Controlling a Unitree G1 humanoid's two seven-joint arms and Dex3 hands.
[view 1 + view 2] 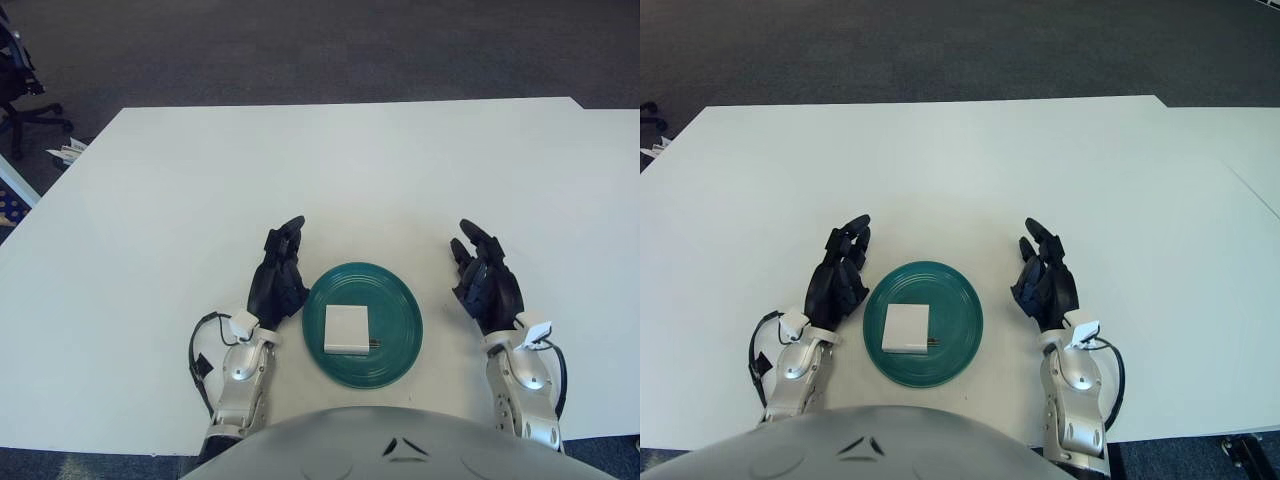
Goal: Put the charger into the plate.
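Nearest the robot's body, the grey curve of its torso [390,445] is filling the bottom edge, and two silver forearms are rising from it onto the white table [340,160].

The green plate [395,295] is sitting just ahead of the torso, round, glossy and shallow with a raised rim. The charger [347,328] is lying flat in the plate's well, slightly left of its centre: a white, smooth, nearly square block with rounded corners. Its metal prongs are pointing toward the robot's right, so its plug axis is running across the table, left to right; the body is too square to name a long axis.

The left hand [280,281] is showing just beside the plate's left rim, black fingers loosely extended forward, holding nothing. The right hand [487,284] is showing to the right of the plate, a little apart from it, fingers likewise relaxed and empty. Whether either palm is touching the table cannot be told.

Farther out, the matte tabletop is running to its far edge against dark grey carpet [300,50]. The left eye view is taking in an office chair [22,80] and papers [68,150] off the table's far left corner; the right eye view is instead showing the gap beside a second white table [1240,150] at far right.
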